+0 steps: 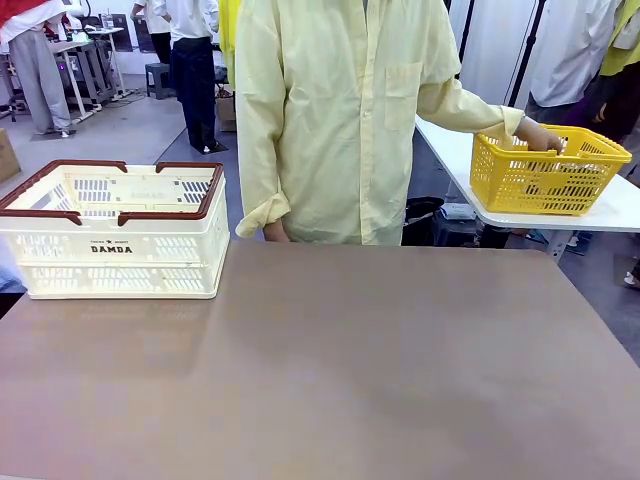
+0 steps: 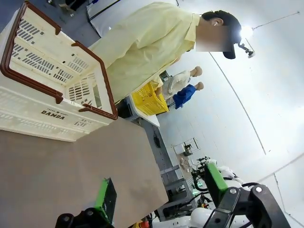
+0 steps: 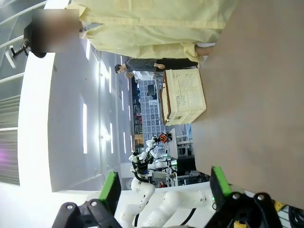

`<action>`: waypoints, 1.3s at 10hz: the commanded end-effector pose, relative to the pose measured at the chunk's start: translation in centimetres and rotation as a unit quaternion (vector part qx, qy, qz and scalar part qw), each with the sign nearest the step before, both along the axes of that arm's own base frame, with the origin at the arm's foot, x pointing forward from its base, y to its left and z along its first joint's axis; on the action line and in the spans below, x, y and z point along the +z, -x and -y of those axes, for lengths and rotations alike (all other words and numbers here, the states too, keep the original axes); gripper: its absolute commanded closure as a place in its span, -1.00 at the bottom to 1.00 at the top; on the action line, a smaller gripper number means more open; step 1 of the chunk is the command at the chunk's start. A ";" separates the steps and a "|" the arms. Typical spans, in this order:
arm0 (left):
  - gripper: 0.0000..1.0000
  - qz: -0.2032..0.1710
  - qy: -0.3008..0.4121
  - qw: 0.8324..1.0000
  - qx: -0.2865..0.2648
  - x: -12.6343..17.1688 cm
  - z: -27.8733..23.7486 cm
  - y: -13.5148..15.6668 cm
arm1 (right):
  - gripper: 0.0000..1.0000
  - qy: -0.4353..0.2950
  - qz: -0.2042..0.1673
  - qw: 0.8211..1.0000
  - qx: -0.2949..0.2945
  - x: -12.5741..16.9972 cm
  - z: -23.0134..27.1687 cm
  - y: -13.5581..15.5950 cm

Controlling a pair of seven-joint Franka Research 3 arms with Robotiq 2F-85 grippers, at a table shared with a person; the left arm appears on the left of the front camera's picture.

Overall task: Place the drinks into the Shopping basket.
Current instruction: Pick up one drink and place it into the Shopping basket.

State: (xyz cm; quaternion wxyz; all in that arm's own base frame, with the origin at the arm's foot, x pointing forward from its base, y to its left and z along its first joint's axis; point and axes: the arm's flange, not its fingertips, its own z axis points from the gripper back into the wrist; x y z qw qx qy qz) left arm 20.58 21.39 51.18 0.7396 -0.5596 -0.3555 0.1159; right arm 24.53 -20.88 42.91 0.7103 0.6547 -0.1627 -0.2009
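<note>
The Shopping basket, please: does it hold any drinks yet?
Apparently empty: the Shopping basket shows only bare slotted inner walls below its rim, with no can tops showing; its floor is hidden, so I cannot tell for certain.

Your front camera looks from the robot's side across the surface [image 1: 330, 380] to the person [image 1: 340, 120] at the far edge. The left wrist camera sits high over the surface, near the Shopping basket [image 1: 112, 246], and is tilted up at the person. The right wrist camera is rolled sideways and is farther from the basket. All three views share the basket, the person and the surface.
</note>
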 end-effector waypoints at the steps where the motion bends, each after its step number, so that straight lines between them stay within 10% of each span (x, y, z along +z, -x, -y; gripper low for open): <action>1: -1.00 0.013 0.001 1.000 -0.004 0.1 -0.2 0.0 | -1.00 0.008 0.004 1.000 0.010 0.2 0.2 0.4; 13: -1.00 0.013 0.001 1.000 -0.004 0.1 -0.2 0.0 | -1.00 0.008 0.004 1.000 0.010 0.2 0.2 0.4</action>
